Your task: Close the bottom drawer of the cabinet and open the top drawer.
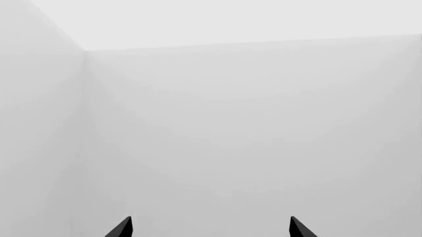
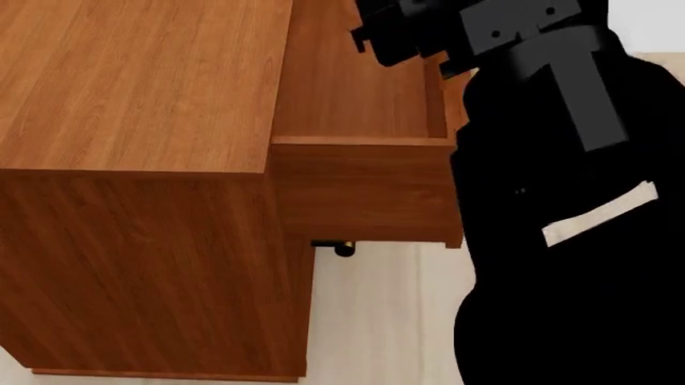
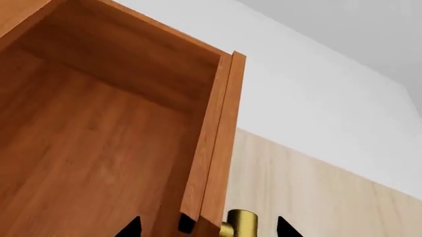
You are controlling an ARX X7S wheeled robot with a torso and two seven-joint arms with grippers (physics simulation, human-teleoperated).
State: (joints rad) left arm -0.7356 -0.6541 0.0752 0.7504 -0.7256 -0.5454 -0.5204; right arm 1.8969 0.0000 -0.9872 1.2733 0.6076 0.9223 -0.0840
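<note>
The reddish-brown cabinet [image 2: 139,80] fills the left of the head view. Its top drawer [image 2: 364,184] stands pulled out to the right, with its bare inside showing. In the right wrist view my right gripper [image 3: 207,228] is open and straddles the drawer's front panel [image 3: 218,148]: one fingertip is inside the drawer, the other outside the brass handle [image 3: 242,223]. My black right arm [image 2: 567,224] covers the drawer's front end in the head view. The bottom drawer is hidden under the top one. My left gripper [image 1: 211,229] is open, holds nothing and faces bare pale walls.
A short piece of a lower drawer's handle [image 2: 340,248] shows under the open drawer; I cannot tell which drawer it belongs to. Pale wood floor [image 2: 374,321] lies beside the cabinet. A white wall [image 3: 316,98] stands behind the drawer front.
</note>
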